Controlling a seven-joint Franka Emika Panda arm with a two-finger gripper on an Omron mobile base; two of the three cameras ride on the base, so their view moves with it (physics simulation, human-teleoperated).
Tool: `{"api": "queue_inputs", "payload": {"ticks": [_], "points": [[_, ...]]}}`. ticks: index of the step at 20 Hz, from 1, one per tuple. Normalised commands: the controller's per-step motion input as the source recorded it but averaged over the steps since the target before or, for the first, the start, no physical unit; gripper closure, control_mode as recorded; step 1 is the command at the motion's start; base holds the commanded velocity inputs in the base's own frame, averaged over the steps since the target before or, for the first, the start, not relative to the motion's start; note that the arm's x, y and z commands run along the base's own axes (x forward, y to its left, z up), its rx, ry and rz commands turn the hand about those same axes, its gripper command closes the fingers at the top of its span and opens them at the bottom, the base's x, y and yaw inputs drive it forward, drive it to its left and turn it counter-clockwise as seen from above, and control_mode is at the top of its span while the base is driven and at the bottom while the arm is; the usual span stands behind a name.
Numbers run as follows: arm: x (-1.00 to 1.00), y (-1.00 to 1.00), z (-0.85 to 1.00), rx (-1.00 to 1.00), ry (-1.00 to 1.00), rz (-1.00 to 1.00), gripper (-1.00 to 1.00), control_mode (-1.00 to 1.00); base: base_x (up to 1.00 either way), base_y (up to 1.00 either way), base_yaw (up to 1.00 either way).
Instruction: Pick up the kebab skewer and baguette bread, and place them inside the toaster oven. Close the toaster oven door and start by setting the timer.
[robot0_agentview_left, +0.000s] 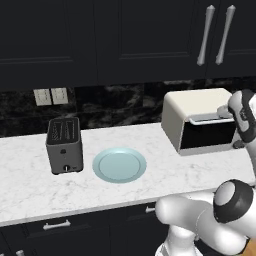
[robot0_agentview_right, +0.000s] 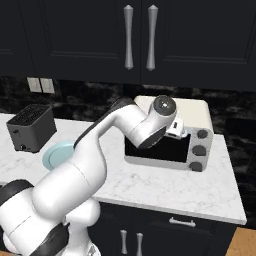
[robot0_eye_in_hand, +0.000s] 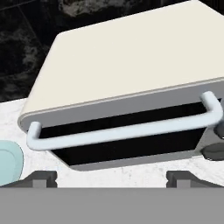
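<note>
The hand (robot0_eye_in_hand: 111, 177), fingers wide apart and empty, hovers just before the toaster oven door (robot0_eye_in_hand: 131, 140) handle, pale plate (robot0_eye_in_hand: 8, 162) left on the marble counter (robot0_agentview_left: 30, 175).

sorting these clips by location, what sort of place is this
A rendered home kitchen, most likely: a cream toaster oven and a slot toaster stand on a white marble counter, under dark wall cabinets.

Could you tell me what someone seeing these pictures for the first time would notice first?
Probably the cream toaster oven at the right of the marble counter, its dark glass door shut and the white arm reaching over its front. In the hand view the door's silver handle runs across, with the jaws spread wide just before it. Left of the oven lie a bare pale-blue plate and a dark-grey slot toaster.
</note>
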Motion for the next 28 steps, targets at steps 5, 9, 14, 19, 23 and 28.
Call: {"api": "queue_inputs", "payload": {"ticks": [5,9,14,19,23,28], "points": [[-0.95,-0.71,-0.05,0.25,-0.01,-0.07,-1.0,-1.0,0.0,0.0,0.0],[-0.65,-0.54,-0.02,0.36,-0.05,-0.22,-1.0,-1.0,0.0,0.0,0.0],[0.09,-0.29,-0.17,0.37,0.0,-0.19,-1.0,-1.0,0.0,0.0,0.0],[0.24,0.01,-0.37,0.42,0.0,-0.18,-1.0,-1.0,0.0,0.0,0.0],[0.15,0.02,-0.45,0.33,-0.03,-0.25,-1.0,-1.0,0.0,0.0,0.0],[0.37,-0.37,-0.26,0.15,-0.04,-0.3,-1.0,-1.0,0.0,0.0,0.0]]}}
